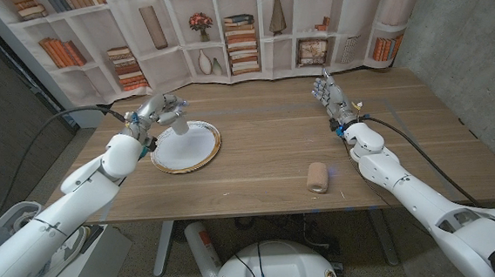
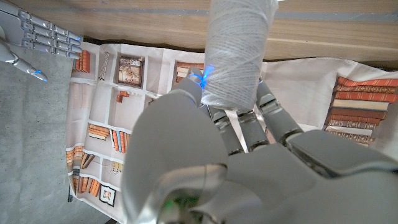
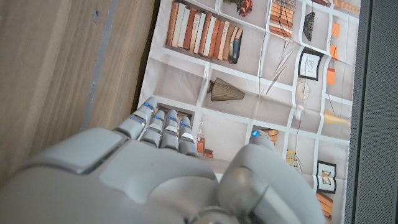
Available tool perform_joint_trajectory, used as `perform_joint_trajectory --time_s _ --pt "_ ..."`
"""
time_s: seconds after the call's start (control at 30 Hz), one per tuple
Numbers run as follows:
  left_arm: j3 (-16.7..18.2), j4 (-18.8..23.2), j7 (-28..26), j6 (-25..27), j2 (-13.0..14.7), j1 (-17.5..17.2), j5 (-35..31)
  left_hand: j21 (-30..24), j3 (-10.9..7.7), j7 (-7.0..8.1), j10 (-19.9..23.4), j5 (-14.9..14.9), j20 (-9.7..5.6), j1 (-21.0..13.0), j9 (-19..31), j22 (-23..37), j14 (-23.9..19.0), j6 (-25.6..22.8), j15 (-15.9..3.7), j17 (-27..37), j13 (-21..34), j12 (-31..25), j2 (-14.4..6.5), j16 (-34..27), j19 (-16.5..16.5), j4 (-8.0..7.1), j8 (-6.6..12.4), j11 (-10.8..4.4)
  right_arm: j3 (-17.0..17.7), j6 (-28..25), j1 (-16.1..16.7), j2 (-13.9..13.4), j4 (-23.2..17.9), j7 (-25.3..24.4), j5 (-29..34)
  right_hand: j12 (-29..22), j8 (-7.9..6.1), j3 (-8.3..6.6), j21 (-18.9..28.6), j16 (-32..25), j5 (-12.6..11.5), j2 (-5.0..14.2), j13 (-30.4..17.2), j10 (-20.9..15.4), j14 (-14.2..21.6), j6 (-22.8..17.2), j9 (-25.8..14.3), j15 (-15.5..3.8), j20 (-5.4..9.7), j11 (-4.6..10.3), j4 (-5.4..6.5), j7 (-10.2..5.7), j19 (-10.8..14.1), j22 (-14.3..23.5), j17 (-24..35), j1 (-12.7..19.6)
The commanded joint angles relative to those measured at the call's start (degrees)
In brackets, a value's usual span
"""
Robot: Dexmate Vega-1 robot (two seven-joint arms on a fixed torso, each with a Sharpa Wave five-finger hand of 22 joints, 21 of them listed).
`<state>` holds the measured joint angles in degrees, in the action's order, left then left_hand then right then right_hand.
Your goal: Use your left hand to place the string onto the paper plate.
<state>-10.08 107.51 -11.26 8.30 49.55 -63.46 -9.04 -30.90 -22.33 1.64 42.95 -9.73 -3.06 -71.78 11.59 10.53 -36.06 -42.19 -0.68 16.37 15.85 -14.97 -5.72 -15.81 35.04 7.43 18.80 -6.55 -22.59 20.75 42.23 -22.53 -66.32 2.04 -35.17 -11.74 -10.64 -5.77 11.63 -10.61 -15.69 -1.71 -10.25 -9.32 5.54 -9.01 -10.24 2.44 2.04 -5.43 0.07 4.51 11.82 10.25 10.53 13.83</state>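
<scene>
My left hand [image 1: 158,111] holds a white spool of string [image 1: 176,117] at the far left rim of the paper plate [image 1: 198,152], a white plate with a brown edge at the left of the table. The head view does not settle whether the spool touches the plate. In the left wrist view the spool [image 2: 239,50] is gripped between the fingers [image 2: 273,118] of that hand [image 2: 205,162]. My right hand [image 1: 330,93] stands upright at the back of the table, right of centre, fingers apart, holding nothing; it appears in its own wrist view [image 3: 174,168] and small in the left wrist view [image 2: 37,40].
A tan roll [image 1: 318,177] lies near the table's front edge, right of centre. A bookshelf-print backdrop [image 1: 240,34] hangs behind the table. A black cable [image 1: 47,139] runs along my left arm.
</scene>
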Motion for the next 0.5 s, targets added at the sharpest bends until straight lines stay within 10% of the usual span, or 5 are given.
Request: perform_joint_trajectory --time_s 0.03,0.5 --pt "-3.69 -2.44 -0.66 1.13 -1.22 2.42 -2.11 -0.25 -0.42 0.09 0.51 -0.23 0.07 0.06 0.08 0.15 -2.96 -0.21 -7.26 0.28 0.12 0.08 -0.38 0.20 -0.32 -0.02 -0.16 0.12 0.20 0.99 -0.06 0.29 0.32 -0.05 0.10 -0.15 -0.43 0.20 0.12 -0.21 -0.25 0.66 -0.20 -0.66 0.47 -0.15 -0.36 0.00 0.05 0.06 0.01 0.20 0.60 0.26 0.08 0.16" --pt "-6.20 -4.86 -0.55 1.39 -1.41 4.44 -3.27 -0.28 -0.46 0.07 0.73 -0.25 0.16 0.19 0.08 0.15 -2.90 -0.34 -7.27 0.44 0.24 0.19 -0.36 0.34 -0.63 -0.02 -0.27 0.00 -0.31 1.34 -1.29 1.11 2.14 0.53 0.46 -0.12 -0.44 0.27 0.10 -0.22 -0.25 0.71 -0.20 -0.63 0.55 -0.17 -0.36 0.01 0.00 0.06 -0.03 0.23 0.65 0.26 0.08 0.17"
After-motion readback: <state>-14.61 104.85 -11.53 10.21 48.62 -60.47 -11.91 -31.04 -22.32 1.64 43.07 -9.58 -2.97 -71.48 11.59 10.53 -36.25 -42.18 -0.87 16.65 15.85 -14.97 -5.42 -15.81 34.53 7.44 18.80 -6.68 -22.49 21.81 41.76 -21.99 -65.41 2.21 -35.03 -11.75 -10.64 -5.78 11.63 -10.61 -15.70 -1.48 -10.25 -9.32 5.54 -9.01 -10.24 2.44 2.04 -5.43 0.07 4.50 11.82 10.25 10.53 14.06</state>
